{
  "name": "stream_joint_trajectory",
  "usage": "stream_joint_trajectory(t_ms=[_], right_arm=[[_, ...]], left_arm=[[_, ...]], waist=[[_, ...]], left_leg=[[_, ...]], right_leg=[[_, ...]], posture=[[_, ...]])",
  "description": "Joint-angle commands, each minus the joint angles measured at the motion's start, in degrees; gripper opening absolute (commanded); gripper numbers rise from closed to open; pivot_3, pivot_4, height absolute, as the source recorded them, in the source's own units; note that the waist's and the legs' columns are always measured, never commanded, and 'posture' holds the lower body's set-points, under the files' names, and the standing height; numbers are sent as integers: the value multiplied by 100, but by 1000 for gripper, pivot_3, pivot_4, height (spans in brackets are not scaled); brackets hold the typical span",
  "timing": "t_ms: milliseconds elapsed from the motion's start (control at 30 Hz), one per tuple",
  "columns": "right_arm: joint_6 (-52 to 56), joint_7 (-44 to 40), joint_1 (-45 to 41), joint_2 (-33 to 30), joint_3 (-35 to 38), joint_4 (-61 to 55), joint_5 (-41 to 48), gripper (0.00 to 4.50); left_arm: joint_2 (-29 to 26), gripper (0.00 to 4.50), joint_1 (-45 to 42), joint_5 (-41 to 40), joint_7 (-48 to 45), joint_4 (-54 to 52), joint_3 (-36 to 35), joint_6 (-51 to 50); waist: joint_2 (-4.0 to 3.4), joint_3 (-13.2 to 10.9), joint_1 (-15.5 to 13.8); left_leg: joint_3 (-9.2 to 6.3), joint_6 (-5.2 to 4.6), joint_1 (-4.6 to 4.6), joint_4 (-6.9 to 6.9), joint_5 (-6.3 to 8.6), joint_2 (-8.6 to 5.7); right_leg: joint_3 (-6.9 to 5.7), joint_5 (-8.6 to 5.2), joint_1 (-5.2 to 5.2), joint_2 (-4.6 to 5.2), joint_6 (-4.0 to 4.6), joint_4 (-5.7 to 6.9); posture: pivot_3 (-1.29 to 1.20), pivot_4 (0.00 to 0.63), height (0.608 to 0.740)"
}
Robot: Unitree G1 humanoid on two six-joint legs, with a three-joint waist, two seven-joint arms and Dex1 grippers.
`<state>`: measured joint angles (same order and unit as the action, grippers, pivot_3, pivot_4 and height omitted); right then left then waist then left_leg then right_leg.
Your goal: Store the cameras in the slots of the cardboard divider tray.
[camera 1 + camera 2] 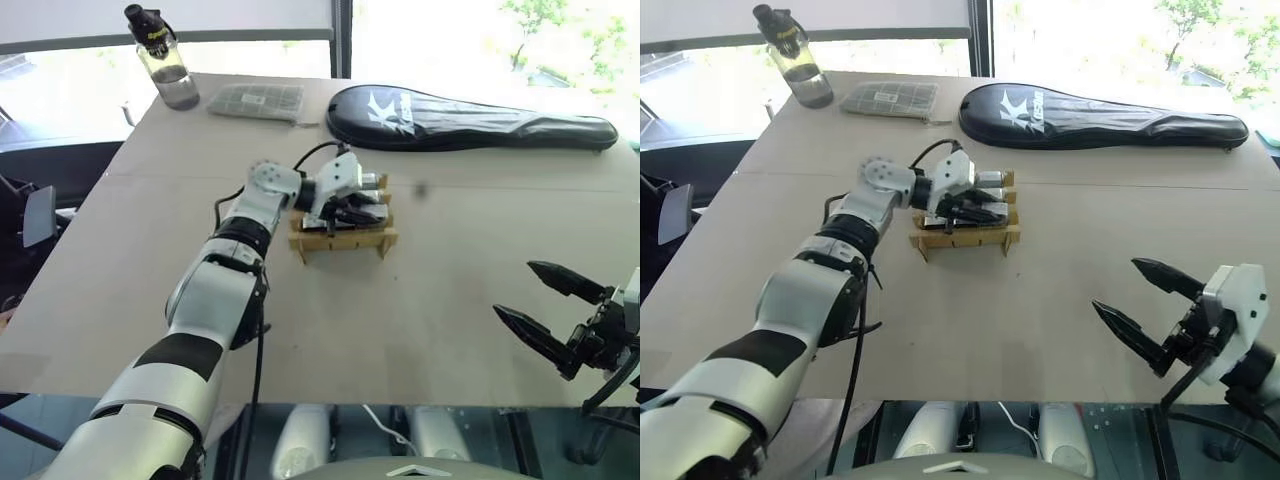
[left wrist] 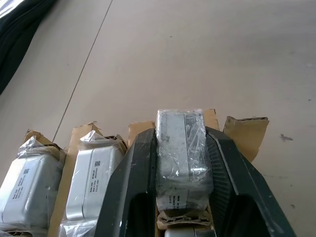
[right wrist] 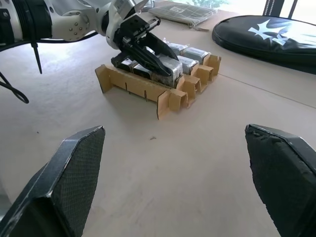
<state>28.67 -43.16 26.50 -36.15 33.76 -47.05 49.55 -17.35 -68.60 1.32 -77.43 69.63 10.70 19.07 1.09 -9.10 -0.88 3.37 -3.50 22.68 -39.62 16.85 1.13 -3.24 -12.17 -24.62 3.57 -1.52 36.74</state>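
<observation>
Left claw (image 2: pixel 182 197) is gripping a wrapped camera (image 2: pixel 182 153) over the tray (image 1: pixel 345 240) at frame centre; right claw (image 1: pixel 548 310) is idling wide. Risk: the plastic wrap snagging the cardboard, tilting the camera.

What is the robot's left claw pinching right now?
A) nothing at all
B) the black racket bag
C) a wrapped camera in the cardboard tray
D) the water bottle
C: the left gripper has its two black fingers shut on a plastic-wrapped camera sitting in a slot of the cardboard divider tray.
</observation>
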Motion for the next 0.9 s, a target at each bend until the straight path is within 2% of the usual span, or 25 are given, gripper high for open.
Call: stream_joint_trajectory(t_ms=[33,300,367,533,567,667,767,833,900], right_arm=[[-115,100,45,-53,206,-187,128,4500],[-131,128,88,-138,243,-120,220,4500],[-111,128,78,-173,247,-90,235,4500],[-105,89,26,-252,184,8,218,4500],[-100,84,3,-266,165,28,218,4500],[-90,87,-7,-288,140,18,230,4500],[-110,56,11,-301,91,15,172,4500],[-140,17,84,-293,51,18,83,4500],[-221,-31,145,-258,-34,87,-103,4500]], left_arm=[[-15,779,-133,72,108,4,-105,25],[-27,779,-8,163,135,38,-121,-154],[-22,1807,-3,134,112,33,-161,-228],[-24,3739,-21,139,323,-20,-264,-95],[-40,4360,-42,151,394,-30,-280,-68],[-97,4438,-53,76,204,-84,-334,-92],[-287,4438,132,-390,-184,-571,-670,-185],[-461,4438,458,-823,-503,-1297,-917,-548],[-703,4438,1069,-1333,-576,-2530,-1175,-1289]], waist=[[0,0,0],[0,0,3],[0,0,4],[1,0,1],[1,0,0],[1,0,0],[1,0,3],[0,1,23],[-2,2,37]], left_leg=[[0,0,0,0,0,0],[0,0,-2,0,0,0],[0,-1,-2,0,0,0],[0,0,-1,0,0,0],[1,0,-1,0,0,-1],[1,-1,0,0,0,-1],[0,0,0,0,0,0],[2,0,-2,0,0,7],[4,12,-4,1,-7,11]], right_leg=[[0,0,0,0,0,0],[0,0,0,0,0,2],[1,0,0,-1,0,3],[0,0,0,0,0,1],[1,0,0,0,0,1],[1,0,0,1,0,0],[0,0,0,0,0,1],[2,0,-1,-1,0,2],[5,0,-1,-3,1,3]], posture=[[0,150,740],[0,150,740],[0,150,740],[0,150,740],[0,150,740],[0,150,740],[0,150,740],[0,150,740],[0,150,740]])
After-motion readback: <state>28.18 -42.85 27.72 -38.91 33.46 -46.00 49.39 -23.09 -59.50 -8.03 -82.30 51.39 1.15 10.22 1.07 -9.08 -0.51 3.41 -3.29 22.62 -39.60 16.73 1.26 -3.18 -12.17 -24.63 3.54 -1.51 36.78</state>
